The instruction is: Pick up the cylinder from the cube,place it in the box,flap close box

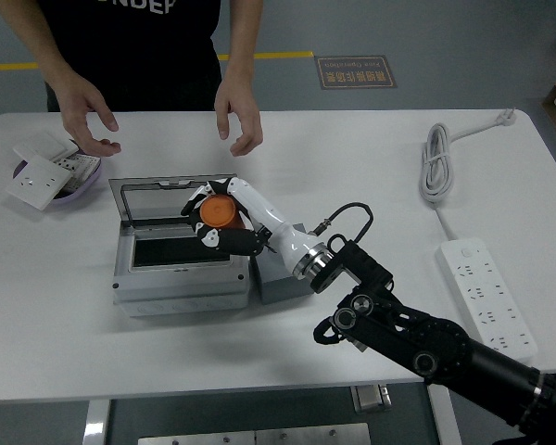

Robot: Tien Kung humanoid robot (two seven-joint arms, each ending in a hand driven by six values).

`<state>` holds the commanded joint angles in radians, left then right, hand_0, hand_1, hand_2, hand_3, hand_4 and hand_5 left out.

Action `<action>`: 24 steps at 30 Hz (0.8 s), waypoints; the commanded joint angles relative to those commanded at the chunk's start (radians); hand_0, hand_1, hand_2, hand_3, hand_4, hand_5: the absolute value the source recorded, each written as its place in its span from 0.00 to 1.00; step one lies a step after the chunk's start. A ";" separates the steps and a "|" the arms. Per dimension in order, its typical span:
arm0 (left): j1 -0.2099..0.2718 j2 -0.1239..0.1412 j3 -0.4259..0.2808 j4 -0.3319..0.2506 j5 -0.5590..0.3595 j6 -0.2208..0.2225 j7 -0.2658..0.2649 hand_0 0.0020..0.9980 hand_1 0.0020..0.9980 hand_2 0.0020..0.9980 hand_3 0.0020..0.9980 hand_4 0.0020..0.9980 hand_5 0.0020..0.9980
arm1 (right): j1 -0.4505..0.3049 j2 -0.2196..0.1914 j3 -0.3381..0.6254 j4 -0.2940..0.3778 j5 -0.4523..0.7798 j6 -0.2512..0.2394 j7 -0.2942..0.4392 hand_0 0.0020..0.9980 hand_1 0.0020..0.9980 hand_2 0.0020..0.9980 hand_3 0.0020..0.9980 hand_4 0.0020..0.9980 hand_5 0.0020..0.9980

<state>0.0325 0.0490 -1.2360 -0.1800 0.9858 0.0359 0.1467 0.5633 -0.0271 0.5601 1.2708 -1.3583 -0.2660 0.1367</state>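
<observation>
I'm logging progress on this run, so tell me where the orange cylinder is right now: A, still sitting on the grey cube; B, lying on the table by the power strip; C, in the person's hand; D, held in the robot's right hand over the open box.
D: the right hand grips the orange cylinder above the open box, left of the grey cube.
</observation>
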 joint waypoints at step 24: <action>0.001 0.017 -0.014 0.000 0.020 0.001 0.012 0.92 0.85 0.86 0.95 0.00 0.00 | 0.231 0.027 -0.217 -0.080 -0.386 0.132 -0.481 0.44 0.48 0.49 0.38 0.04 0.00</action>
<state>0.0335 0.0663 -1.2501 -0.1800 1.0057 0.0368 0.1583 0.7940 0.0000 0.3431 1.1904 -1.7445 -0.1337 -0.3443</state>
